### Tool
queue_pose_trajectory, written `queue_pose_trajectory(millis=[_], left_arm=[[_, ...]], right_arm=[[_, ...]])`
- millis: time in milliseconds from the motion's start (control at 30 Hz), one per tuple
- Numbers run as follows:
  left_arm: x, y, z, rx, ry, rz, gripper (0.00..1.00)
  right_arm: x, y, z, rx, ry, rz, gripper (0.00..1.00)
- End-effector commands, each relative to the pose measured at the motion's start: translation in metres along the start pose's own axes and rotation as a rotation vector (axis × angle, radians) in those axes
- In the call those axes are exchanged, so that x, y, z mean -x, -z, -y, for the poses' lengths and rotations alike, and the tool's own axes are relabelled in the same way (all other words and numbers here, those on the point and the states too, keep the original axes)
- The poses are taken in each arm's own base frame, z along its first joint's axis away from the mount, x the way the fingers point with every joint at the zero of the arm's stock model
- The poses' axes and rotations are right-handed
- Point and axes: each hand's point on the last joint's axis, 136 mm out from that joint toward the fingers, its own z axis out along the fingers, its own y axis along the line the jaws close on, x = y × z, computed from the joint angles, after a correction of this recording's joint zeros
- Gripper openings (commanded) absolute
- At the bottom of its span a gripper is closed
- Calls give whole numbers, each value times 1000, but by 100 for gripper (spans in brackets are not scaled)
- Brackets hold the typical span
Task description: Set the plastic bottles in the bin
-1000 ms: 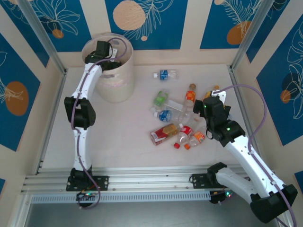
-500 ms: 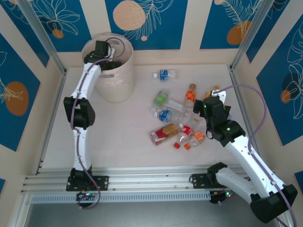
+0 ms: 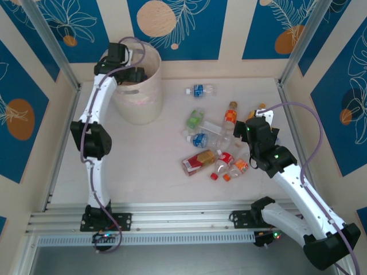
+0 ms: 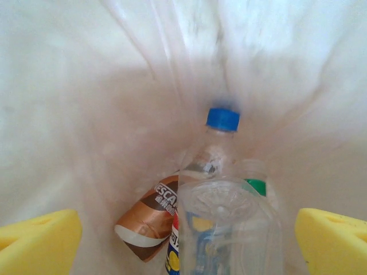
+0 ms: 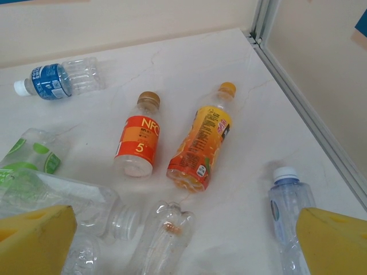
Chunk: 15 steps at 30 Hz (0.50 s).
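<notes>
Orange-labelled bottle lay just ahead of the right pincer, long axis pointing away; jaws spread. Left pincer, also spread, hung inside the bin.

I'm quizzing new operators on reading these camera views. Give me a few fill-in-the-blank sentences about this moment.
1. The left pincer hangs open over the ___.
2. The largest clear bottle below it has a ___ cap.
3. The right pincer hovers over bottles on the table, jaws ___.
4. In the right wrist view, the NFC-labelled bottle lies ___ of the yellow-orange bottle.

Missing words: bin; blue; open; left.
</notes>
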Motion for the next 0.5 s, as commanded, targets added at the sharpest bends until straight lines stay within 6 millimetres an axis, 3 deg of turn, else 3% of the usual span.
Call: queue_pose_trajectory(millis=[0, 233, 467], left_arm=[[32, 54, -5, -29, 45, 107, 97], [46, 102, 6, -97, 79, 168, 96], [33, 146, 31, -198, 108, 206, 93]], right_arm=[[12, 11, -1, 21, -32, 28, 99], [14, 13, -3, 32, -32, 30, 99], [10, 8, -5, 17, -32, 1, 99]])
